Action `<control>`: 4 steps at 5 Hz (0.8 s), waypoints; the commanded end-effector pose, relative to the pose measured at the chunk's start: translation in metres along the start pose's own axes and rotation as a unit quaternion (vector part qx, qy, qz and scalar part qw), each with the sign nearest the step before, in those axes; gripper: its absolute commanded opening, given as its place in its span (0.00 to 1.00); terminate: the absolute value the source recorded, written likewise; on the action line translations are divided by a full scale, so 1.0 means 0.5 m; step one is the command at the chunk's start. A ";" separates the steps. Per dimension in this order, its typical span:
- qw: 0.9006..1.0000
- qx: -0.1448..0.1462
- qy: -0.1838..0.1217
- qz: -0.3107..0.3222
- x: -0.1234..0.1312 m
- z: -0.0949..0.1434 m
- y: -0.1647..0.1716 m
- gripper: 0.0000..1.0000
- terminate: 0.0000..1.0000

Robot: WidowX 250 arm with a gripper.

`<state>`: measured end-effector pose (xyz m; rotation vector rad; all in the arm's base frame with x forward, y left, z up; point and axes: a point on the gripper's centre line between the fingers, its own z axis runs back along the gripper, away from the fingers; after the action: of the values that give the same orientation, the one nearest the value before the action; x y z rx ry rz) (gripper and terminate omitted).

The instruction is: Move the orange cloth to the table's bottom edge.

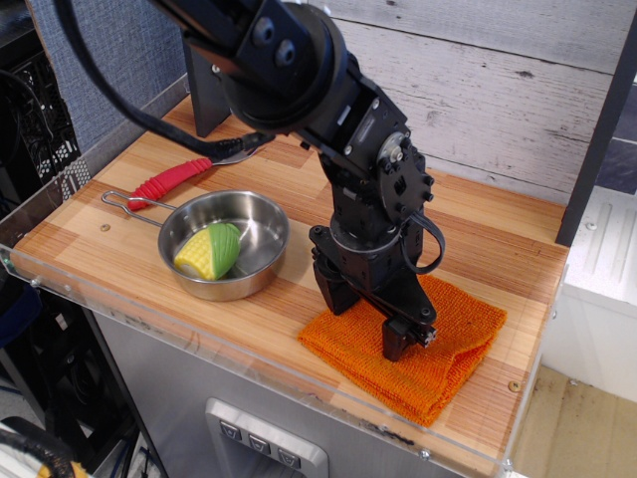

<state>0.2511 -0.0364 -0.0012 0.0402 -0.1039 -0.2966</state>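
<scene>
From my remote view, the black gripper (366, 321) is planted on the orange cloth (430, 349), both fingers spread apart and pressing down onto the fabric: one fingertip at the cloth's left-rear edge, the other nearer its middle. The jaws stand open; I see no fold of cloth pinched between them.

The orange cloth lies flat on the right half of the wooden tabletop (279, 319), folded, with its coarse knit visible. Its nearest corner sits just beside the table's bottom edge (299, 386), the clear acrylic strip with small screws, but I read a thin band of bare wood between cloth and strip. The right corner of the cloth is near the table's right side.

Left of the gripper, well apart from the cloth, stands a steel pan (251, 221) with a wire handle pointing left. Inside it rests a toy corn cob (208, 251), yellow with a green husk end, leaning against the pan's left wall. Behind the pan lies a fork with a red handle (167, 180); its tines are partly hidden under the arm.

The arm's bulky black wrist and a looped cable hang above the cloth, coming in from the upper left. The whitewashed plank wall (518, 90) backs the table.
</scene>
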 end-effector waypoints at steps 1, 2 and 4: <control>0.994 -0.004 0.112 0.004 -0.138 -0.025 -0.002 1.00 0.00; 0.995 0.005 0.096 0.027 -0.101 0.018 0.009 1.00 0.00; 0.997 -0.008 0.020 0.072 0.010 0.176 0.046 1.00 0.00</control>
<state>0.2534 -0.0180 0.0774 0.0167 -0.0233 -0.1407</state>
